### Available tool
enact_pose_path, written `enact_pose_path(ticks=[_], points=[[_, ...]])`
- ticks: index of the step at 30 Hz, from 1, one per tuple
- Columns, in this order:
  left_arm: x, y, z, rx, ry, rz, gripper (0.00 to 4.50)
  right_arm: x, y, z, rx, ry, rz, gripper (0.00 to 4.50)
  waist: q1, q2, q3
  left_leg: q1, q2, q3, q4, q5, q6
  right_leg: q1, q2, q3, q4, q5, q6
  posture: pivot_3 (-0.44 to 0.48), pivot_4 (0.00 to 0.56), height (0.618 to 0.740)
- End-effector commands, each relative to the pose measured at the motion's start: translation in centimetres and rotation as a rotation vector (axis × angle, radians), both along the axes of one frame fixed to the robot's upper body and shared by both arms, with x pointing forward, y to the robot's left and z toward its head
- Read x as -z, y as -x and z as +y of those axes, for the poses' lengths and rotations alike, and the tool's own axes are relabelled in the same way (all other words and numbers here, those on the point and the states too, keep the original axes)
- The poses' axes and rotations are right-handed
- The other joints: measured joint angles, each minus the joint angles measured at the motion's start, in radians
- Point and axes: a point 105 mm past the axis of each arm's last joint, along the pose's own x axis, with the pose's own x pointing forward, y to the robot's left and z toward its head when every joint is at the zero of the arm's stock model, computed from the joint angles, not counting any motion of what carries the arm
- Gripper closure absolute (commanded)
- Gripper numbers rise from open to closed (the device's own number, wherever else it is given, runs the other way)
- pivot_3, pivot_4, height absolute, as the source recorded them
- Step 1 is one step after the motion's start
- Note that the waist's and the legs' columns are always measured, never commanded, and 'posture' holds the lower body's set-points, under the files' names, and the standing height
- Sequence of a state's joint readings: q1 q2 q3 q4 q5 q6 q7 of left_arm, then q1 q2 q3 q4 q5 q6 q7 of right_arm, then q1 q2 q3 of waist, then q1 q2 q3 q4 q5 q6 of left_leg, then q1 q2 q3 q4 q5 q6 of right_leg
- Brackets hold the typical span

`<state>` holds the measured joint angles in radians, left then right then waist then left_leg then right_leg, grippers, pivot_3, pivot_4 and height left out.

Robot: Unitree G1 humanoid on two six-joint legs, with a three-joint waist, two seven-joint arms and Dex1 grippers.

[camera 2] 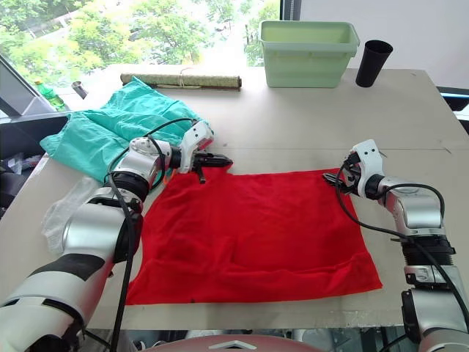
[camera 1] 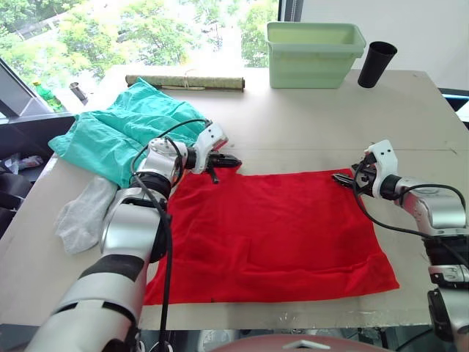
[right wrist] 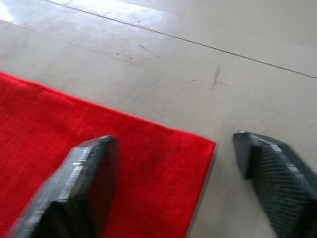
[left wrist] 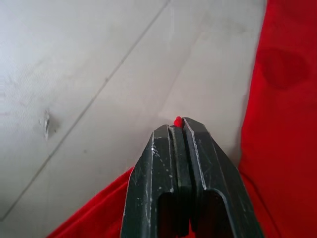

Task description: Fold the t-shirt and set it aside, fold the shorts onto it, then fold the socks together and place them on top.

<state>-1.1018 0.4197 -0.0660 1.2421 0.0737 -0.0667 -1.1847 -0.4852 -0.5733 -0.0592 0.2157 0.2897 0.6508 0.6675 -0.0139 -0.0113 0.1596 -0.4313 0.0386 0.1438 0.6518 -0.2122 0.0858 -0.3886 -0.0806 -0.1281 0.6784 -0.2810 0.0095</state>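
T-shirt (camera 1: 271, 231): flat and red across your near worktop (camera 1: 322, 125), partly folded.
Left tool (camera 1: 226, 160): clamped on its far left corner.
Right tool (camera 1: 344, 178): fingers apart astride the far right corner.
Shorts (camera 1: 121, 128): rumpled, far left.
Socks (camera 1: 84, 213): beside them.
Progress: you've everything left to finish; t-shirt folding under way.

t-shirt (camera 1: 271, 235) centre | shorts (camera 1: 121, 132) behind-left | socks (camera 1: 84, 213) left
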Motion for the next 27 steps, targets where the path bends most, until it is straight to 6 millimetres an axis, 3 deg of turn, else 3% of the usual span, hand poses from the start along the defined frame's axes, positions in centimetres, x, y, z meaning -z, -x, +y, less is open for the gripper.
enact_pose_path(ticks=[1,4,11,19,23,27], points=[[-4.0,-1.5,-0.7,-0.030,0.060,-0.147,4.50,-1.9,-0.4,-0.2,-0.002,-0.026,-0.066,2.71,0.000,0.000,0.000,0.000,0.000,0.000,0.000,0.000,0.000,0.000,0.000,0.000,0.000,0.000,0.000,0.000,0.150,0.737],[-5.1,-1.9,-1.0,-0.045,0.077,-0.188,4.50,-2.1,-0.5,-0.5,0.016,-0.023,-0.077,4.09,0.000,0.000,0.000,0.000,0.000,0.000,0.000,0.000,0.000,0.000,0.000,0.000,0.000,0.000,0.000,0.000,0.150,0.737],[-5.8,-1.8,-1.6,-0.003,0.058,-0.232,4.50,-2.4,-0.4,-1.3,0.047,-0.018,-0.098,4.09,0.000,0.000,0.000,0.000,0.000,0.000,0.000,0.000,0.000,0.000,0.000,0.000,0.000,0.000,0.000,0.000,0.150,0.737],[-6.5,-1.7,-0.4,-0.017,-0.012,-0.357,4.50,-4.8,0.3,-2.2,0.086,-0.044,-0.295,4.09,0.000,0.000,0.000,0.000,0.000,0.000,0.000,0.000,0.000,0.000,0.000,0.000,0.000,0.000,0.000,0.000,0.150,0.737],[-5.9,-0.9,0.0,-0.019,-0.075,-0.447,4.50,-3.7,1.8,-2.8,0.063,0.007,-0.319,4.09,0.000,0.000,0.000,0.000,0.000,0.000,-0.001,0.000,0.000,0.000,0.000,0.001,0.000,0.000,0.000,0.000,0.150,0.737],[-5.1,1.3,-0.9,0.008,-0.091,-0.494,4.50,-3.2,3.0,-2.3,0.021,0.021,-0.363,4.09,0.000,0.000,0.000,0.000,0.000,0.000,0.000,0.000,0.000,0.000,0.000,0.001,0.000,0.000,0.000,0.000,0.150,0.737]])
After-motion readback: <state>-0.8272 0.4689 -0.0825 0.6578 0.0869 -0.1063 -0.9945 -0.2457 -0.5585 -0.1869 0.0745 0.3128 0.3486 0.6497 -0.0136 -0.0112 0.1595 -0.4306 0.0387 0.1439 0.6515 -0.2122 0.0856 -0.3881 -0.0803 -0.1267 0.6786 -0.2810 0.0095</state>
